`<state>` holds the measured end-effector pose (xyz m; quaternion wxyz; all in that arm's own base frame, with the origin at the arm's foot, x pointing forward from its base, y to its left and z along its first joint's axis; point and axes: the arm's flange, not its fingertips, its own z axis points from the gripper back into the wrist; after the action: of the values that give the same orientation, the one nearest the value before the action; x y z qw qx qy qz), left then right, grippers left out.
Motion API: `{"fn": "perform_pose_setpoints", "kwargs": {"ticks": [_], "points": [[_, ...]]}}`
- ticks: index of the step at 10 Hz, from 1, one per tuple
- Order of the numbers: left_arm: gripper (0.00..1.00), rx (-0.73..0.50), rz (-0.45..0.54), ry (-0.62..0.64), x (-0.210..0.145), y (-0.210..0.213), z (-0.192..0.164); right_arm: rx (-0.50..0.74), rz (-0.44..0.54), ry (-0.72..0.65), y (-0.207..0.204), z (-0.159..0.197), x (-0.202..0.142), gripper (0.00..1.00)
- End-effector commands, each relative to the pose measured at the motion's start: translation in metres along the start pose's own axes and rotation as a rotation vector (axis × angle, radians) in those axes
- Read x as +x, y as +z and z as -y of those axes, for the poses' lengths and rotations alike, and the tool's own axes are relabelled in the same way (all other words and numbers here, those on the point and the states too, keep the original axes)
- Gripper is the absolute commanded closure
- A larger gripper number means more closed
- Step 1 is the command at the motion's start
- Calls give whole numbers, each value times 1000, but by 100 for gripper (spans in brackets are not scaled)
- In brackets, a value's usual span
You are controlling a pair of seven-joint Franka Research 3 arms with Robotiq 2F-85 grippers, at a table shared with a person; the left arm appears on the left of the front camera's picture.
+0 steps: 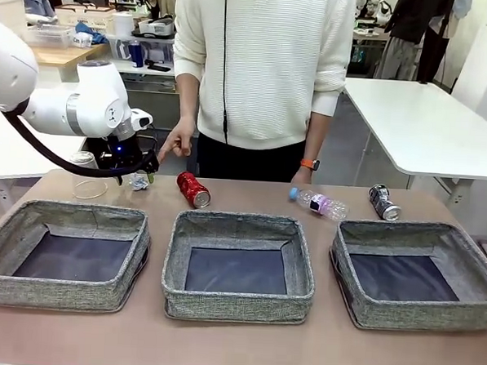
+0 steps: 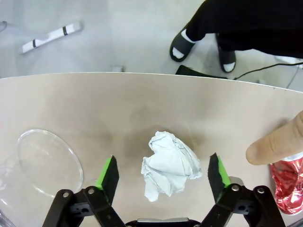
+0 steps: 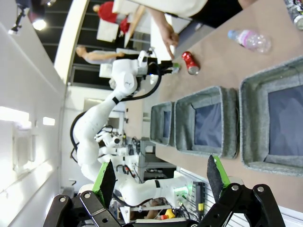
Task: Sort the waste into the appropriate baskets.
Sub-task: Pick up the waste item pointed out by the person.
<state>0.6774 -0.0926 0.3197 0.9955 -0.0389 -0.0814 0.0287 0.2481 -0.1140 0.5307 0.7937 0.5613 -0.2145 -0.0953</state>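
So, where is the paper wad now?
Front view: the paper wad lies far left on the table, within the open left tool, beside the clear cup.

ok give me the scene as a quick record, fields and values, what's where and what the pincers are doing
bins: left bin, middle bin, right bin, in a row, all empty
left pincer: open, fingers either side of wad, not touching it
right pincer: open, nothing between fingers
wad: on table, between cup and red can
cup: on table beside wad
red can: lying beyond middle bin
bottle: lying beyond gap between middle and right bins
dark can: lying beyond right bin
hand: person's, finger close to red can
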Motion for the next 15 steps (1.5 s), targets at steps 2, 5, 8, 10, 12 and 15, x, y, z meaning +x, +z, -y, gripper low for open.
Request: {"fn": "perform_pose_setpoints", "kwargs": {"ticks": [2, 5, 8, 10, 12, 15], "points": [[100, 73, 2, 9, 4, -1, 5, 21, 7, 24, -1, -1, 3, 0], [87, 75, 0, 8, 4, -1, 1, 21, 7, 24, -1, -1, 3, 0], [100, 83, -10, 1, 4, -1, 0, 21, 7, 24, -1, -1, 3, 0], [100, 85, -10, 7, 4, 0, -1, 21, 7, 24, -1, -1, 3, 0], [100, 91, -6, 12, 1, 6, -1, 21, 7, 24, -1, -1, 3, 0], [100, 46, -8, 28, -62, 134, 10, 21, 7, 24, -1, -1, 3, 0]]}}
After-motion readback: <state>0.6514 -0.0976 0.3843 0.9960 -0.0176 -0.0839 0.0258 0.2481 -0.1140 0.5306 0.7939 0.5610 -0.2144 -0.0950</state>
